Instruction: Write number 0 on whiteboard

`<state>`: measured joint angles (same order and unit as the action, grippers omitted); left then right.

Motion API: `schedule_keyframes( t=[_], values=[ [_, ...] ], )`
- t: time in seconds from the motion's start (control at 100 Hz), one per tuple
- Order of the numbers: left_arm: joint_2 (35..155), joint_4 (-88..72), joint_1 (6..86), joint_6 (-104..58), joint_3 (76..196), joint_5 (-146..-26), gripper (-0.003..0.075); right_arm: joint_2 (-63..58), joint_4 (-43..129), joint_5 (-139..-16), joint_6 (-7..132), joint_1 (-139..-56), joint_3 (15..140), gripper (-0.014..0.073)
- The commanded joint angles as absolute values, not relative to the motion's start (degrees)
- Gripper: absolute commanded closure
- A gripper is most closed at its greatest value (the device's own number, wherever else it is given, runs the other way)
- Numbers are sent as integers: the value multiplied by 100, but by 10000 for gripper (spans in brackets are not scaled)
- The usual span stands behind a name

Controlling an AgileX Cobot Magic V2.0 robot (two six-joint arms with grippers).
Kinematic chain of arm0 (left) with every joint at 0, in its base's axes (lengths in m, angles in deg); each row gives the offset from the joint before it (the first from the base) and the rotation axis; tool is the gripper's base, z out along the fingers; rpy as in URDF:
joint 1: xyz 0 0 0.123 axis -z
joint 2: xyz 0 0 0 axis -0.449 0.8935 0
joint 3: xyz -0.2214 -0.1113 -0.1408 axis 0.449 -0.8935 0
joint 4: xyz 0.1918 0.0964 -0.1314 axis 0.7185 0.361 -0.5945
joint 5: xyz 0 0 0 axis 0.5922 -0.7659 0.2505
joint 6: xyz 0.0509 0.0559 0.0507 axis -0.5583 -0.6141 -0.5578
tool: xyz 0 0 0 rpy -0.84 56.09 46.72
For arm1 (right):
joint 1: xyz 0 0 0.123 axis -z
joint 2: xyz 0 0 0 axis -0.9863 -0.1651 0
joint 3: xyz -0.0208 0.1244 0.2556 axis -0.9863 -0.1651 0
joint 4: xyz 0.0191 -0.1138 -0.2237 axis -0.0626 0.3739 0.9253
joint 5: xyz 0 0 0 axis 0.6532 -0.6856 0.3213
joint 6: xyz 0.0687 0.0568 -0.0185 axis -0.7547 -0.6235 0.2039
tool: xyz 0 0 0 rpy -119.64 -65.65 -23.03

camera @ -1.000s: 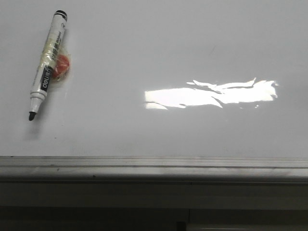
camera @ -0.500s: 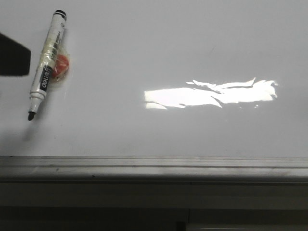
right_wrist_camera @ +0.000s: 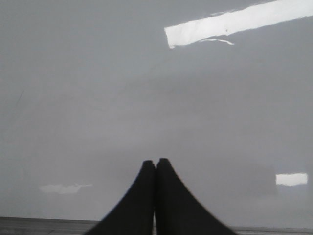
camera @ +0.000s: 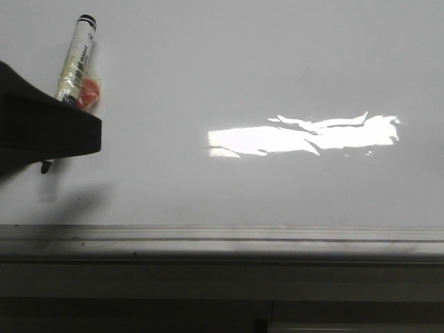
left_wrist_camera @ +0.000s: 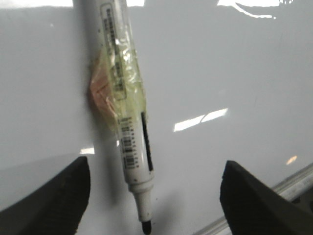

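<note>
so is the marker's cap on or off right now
Off. In the left wrist view the marker lies flat on the whiteboard with its bare black tip exposed, between the open left gripper fingers.

Lab/office-ish: whiteboard [camera: 277,76], marker [camera: 76,59]

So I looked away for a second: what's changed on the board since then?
The left gripper has come in from the left over the marker, now covering its lower half, jaws open either side of it, nothing grasped. The marker and the whiteboard are unchanged, and no stroke is drawn.
</note>
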<state>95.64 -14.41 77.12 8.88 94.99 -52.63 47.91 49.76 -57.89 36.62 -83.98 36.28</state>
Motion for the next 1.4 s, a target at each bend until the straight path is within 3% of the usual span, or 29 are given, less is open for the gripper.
schedule_keyframes(
  t=[0.0,0.11,0.21,0.32,0.42,0.57,0.64,0.76,0.81,1.05,1.39],
  values=[
    [9713,-1693,7761,901,9633,-4595,253,4693,5017,-6268,3696,-8405,3773,662],
    [9841,-1714,7761,901,9633,-4454,407,4693,5017,-6239,3696,-8405,3773,662],
    [10006,-1807,7761,901,9633,-4695,738,4693,5086,-6008,3696,-8405,3773,662],
    [10129,-1770,7766,901,9633,-4845,740,4693,5047,-5967,3696,-8479,3773,662],
    [10087,-1229,7794,901,9633,-4830,740,4678,4622,-5738,3914,-9023,3784,662],
    [9781,658,7917,901,9644,-4886,740,4301,3406,-5288,6418,-10212,3994,638],
    [9618,1815,7973,887,9644,-4964,740,4056,3340,-5179,6840,-10730,4166,526],
    [9344,3493,7983,887,9644,-5173,740,3647,3340,-5716,6840,-11325,4463,186],
    [9274,3866,7983,887,9644,-5216,740,3481,3340,-5936,6874,-11498,4594,110],
    [9181,4949,7983,887,9644,-4977,740,2297,3340,-5880,7819,-12225,5356,211],
    [9181,4999,7983,887,9644,-4556,740,1096,3161,-5922,8137,-12565,5987,214]
  ],
)
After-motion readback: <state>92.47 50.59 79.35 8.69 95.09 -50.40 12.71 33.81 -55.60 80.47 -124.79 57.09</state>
